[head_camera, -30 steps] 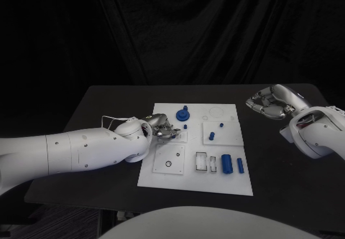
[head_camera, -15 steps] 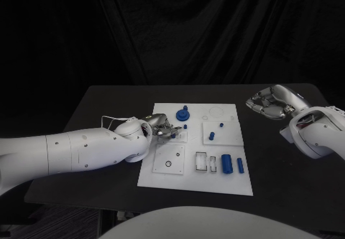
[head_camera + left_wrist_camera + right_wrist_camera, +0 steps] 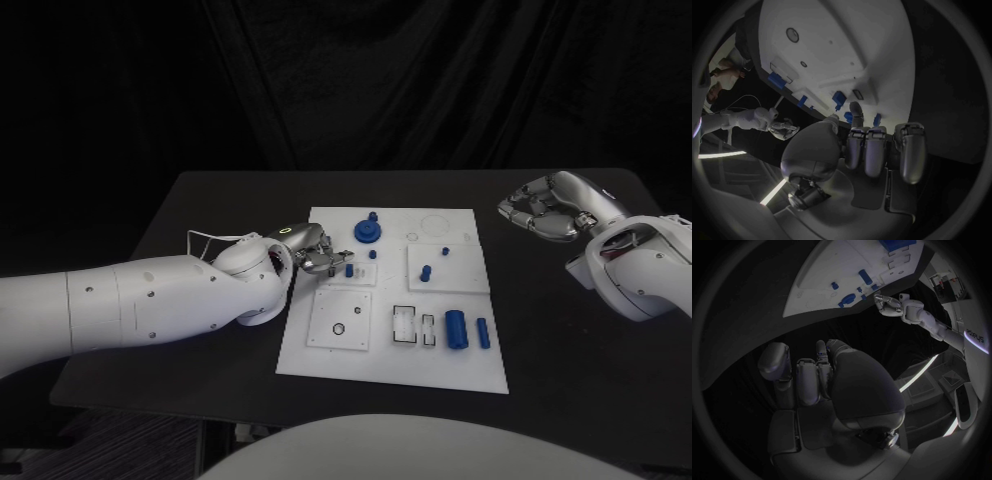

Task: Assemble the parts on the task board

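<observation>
Left robot hand [image 3: 320, 259], fingers curled (contents cannot be told), sits at frame centre-left, touching-close to the small blue peg [image 3: 372, 254] rightward; right robot hand [image 3: 549, 209], curled empty, stays upper right, well apart.

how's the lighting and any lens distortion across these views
Head view: dim, black backdrop and black table, the white task board the brightest thing, edges straight. Left wrist view: fisheye circle, the board's edges bend, left hand in shade. Right wrist view: the same bending, right hand dark.
</observation>
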Controlling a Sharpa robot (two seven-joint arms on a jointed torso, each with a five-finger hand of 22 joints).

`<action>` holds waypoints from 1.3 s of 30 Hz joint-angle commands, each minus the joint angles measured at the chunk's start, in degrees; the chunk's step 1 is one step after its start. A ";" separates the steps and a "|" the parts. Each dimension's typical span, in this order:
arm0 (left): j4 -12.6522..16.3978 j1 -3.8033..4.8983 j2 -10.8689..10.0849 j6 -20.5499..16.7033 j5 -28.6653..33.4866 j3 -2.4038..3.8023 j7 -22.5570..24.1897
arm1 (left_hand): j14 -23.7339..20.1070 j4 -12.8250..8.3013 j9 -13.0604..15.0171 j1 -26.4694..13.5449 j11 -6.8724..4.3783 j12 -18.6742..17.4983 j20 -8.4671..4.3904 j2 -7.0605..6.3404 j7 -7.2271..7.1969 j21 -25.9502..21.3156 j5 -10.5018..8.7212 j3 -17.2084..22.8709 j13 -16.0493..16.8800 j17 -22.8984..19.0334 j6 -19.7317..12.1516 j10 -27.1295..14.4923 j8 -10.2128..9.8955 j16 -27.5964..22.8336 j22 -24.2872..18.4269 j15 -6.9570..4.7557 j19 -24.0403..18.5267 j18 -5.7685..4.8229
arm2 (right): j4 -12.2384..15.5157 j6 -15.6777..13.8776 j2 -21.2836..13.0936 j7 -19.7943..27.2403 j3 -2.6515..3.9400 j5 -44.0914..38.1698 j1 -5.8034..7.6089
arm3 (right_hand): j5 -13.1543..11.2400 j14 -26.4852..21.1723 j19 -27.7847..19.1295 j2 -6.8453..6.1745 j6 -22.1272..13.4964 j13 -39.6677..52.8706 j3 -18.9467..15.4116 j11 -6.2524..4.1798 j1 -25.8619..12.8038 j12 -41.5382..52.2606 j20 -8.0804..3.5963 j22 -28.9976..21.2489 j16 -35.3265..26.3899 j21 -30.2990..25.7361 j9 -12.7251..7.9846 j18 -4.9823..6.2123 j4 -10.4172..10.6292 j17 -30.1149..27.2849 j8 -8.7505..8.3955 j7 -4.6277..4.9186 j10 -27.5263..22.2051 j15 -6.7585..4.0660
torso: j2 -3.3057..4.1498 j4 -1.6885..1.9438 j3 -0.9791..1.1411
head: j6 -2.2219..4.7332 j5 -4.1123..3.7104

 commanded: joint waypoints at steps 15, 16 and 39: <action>-0.67 7.52 -0.92 6.44 -2.37 0.12 6.08 | 5.95 -0.08 3.77 6.75 -0.47 -0.04 -0.43 0.05 -0.11 1.74 0.72 -1.70 15.06 15.10 -1.70 6.06 1.65 0.15 12.33 -0.54 3.45 -1.06 | -0.31 -0.10 0.06 -1.02 0.04 -0.34 -0.14 | 0.29 2.04 -0.23 -0.29 -0.30 3.72 0.44 0.06 0.09 -0.13 0.19 6.30 -0.31 -0.41 -0.10 1.17 0.13 2.95 -0.26 -0.02 -0.48 0.33 | 0.08 -0.10 0.09 | 0.00 1.09; -1.16 7.71 -0.63 7.59 -2.11 0.12 5.76 | 5.95 -0.11 3.77 7.21 -0.46 -0.04 -0.42 0.06 -0.09 1.74 0.86 -1.72 15.06 15.10 -1.79 6.06 1.64 0.15 12.35 -0.53 3.45 -1.06 | -0.39 -0.09 0.13 -1.01 0.04 -0.34 -0.14 | 0.29 2.04 -0.23 -0.29 -0.30 3.72 0.44 0.06 0.09 -0.13 0.19 6.30 -0.31 -0.41 -0.10 1.17 0.13 2.95 -0.26 -0.02 -0.48 0.33 | 0.06 -0.05 0.08 | 0.00 1.08; -18.45 8.47 9.92 28.16 4.07 0.13 -5.10 | 5.95 -0.05 3.25 6.44 0.17 -0.04 0.08 -0.12 0.60 1.33 -2.97 -4.60 15.06 15.10 -2.43 6.06 0.08 0.15 12.25 0.02 3.17 -0.94 | -0.76 -0.34 0.38 -0.75 0.04 -4.23 -0.20 | 0.36 2.06 -0.19 -0.27 -0.35 3.77 0.52 0.06 0.13 -0.07 0.19 6.33 -0.25 -0.35 -0.12 1.15 0.14 3.00 -0.29 -0.01 -0.42 0.33 | 0.13 -0.25 -0.13 | 0.00 1.93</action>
